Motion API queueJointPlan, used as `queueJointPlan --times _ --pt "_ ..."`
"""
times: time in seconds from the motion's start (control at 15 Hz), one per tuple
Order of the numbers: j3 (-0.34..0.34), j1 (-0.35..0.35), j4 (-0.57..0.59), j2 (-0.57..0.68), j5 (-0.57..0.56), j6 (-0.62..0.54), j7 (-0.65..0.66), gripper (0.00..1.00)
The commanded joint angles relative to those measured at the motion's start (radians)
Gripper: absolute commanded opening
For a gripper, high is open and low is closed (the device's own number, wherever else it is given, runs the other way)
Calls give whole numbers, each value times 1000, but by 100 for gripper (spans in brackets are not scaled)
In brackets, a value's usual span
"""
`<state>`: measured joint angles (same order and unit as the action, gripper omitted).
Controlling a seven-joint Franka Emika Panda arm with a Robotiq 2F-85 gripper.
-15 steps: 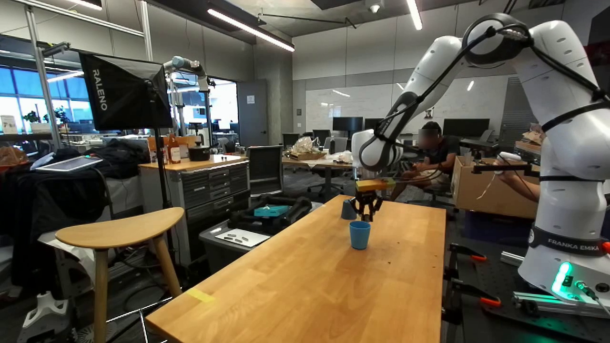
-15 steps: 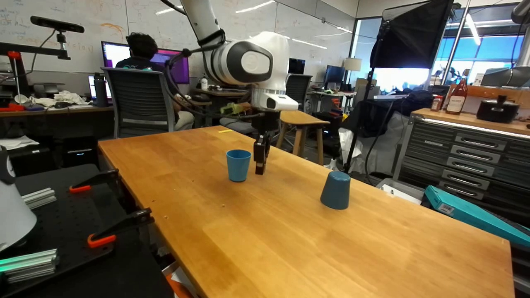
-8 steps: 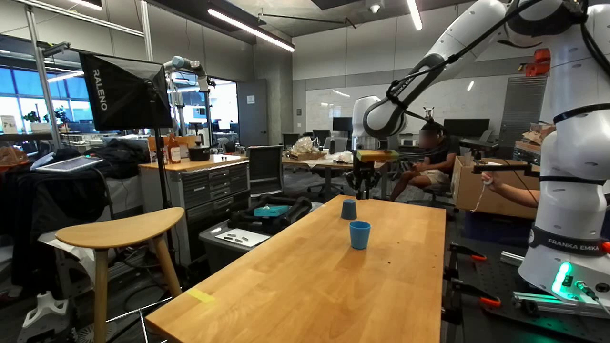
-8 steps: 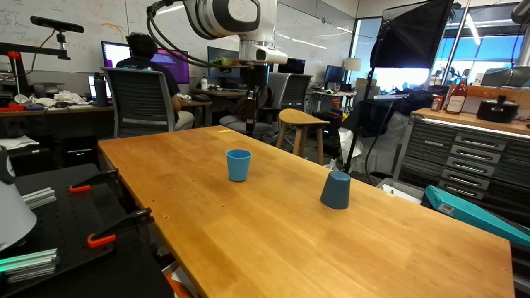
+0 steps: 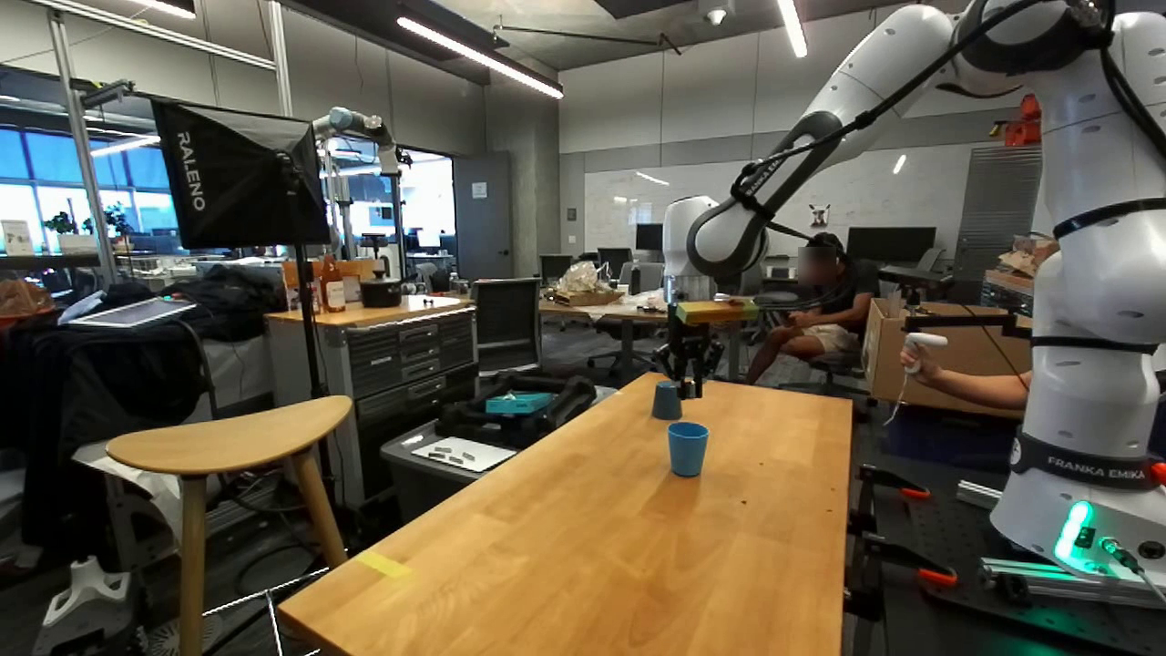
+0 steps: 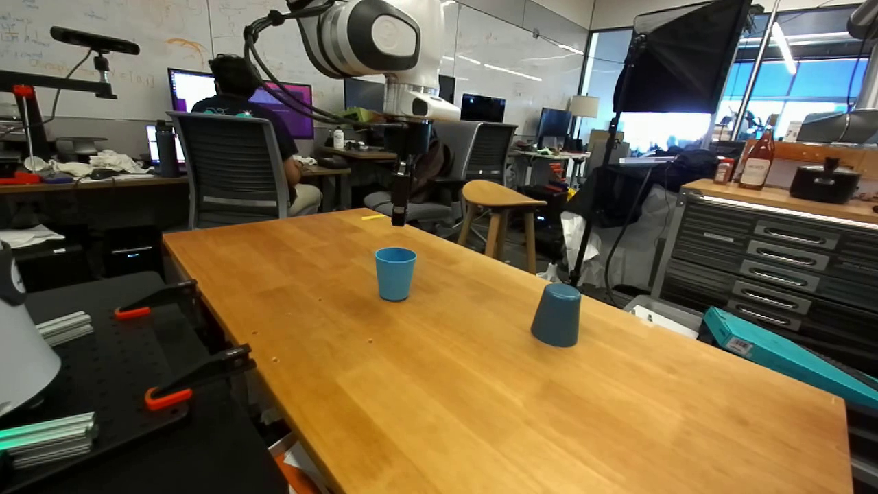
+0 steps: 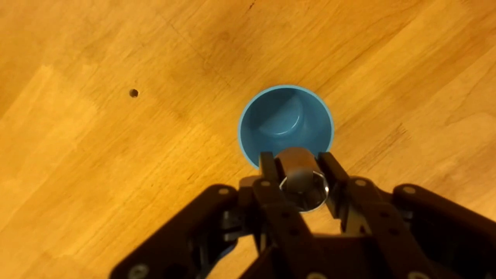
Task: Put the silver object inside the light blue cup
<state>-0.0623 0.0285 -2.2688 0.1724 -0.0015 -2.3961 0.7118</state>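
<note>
Silver object [image 7: 296,162] in its grasp, my gripper [image 6: 400,218] hung above the light blue cup [image 6: 395,278], its tips higher than the rim and lined up over it in both exterior views. Through the wrist view I saw the fingers [image 7: 267,166] set narrow with the object pinched between them, its bright round edge toward the camera; from that angle it overlapped part of the cup's rim. The cup stood upright on the wooden table [image 6: 583,405], mouth up. Well apart from it I made out a darker blue cup [image 6: 556,317] resting upside down near the edge of that same table.
</note>
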Motion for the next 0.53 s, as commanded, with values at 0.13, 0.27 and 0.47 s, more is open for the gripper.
queueJointPlan --times 0.13,0.27,0.47 --pt "-3 8 70 111 9 4 13 17" --pt "-5 13 83 142 10 -2 14 17" --pt "-7 19 86 171 12 -30 10 17"
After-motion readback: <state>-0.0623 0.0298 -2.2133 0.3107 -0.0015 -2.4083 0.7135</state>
